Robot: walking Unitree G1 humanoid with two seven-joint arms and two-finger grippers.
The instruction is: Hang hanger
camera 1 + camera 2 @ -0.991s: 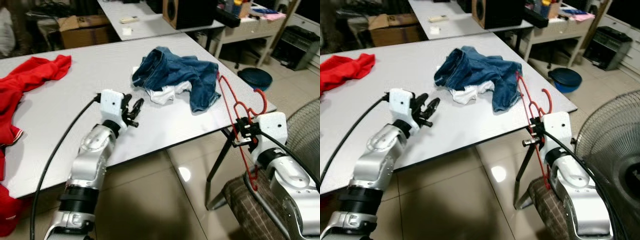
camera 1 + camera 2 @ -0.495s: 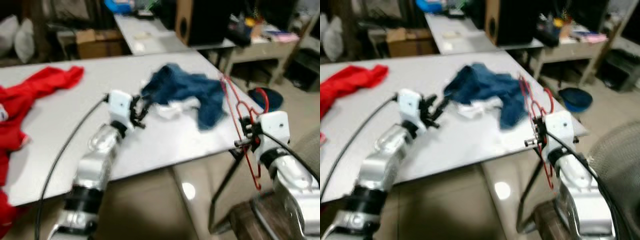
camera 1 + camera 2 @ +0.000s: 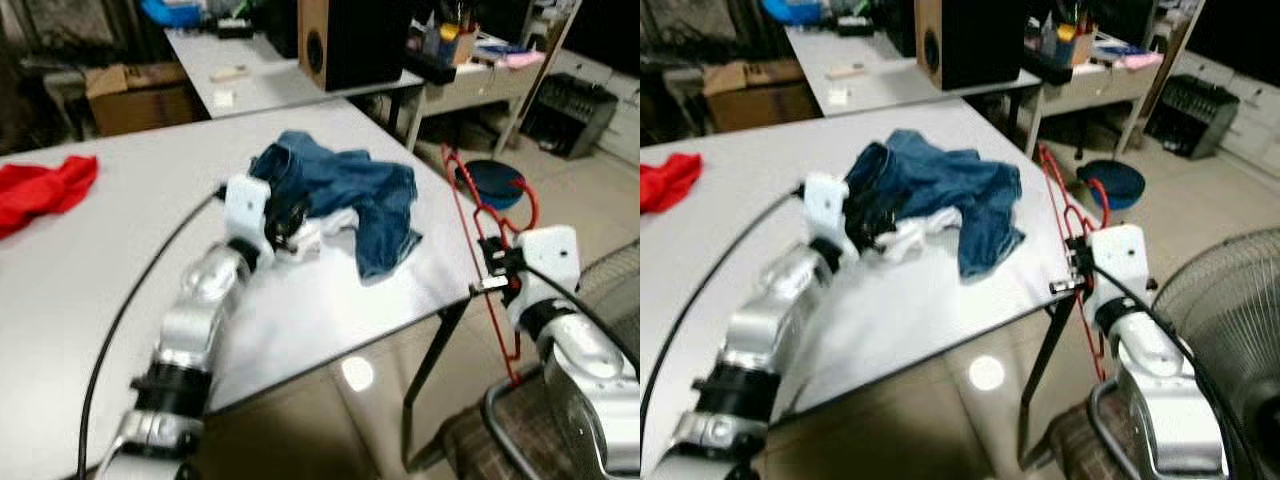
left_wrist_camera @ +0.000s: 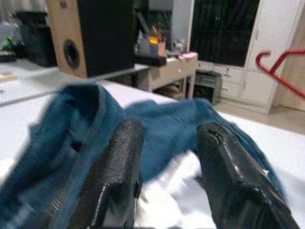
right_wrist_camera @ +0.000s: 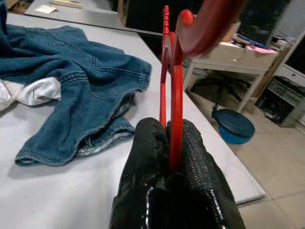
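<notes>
Left end effector (image 3: 290,215) advanced onto jeans (image 3: 345,185), fingers apart | right end effector (image 5: 172,143) grasping hanger (image 3: 480,215)

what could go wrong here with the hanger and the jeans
The right hand pinches the thin red hanger off the table edge; the wire may twist or slip in that narrow grip. The left hand, fingers open, is right at the denim jeans, which lie bunched over a white garment, so it might pick up both. The jeans' hem lies close to the edge and may slide off.

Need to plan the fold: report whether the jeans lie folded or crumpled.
Crumpled: the jeans lie bunched in a heap on the table, over white cloth.
</notes>
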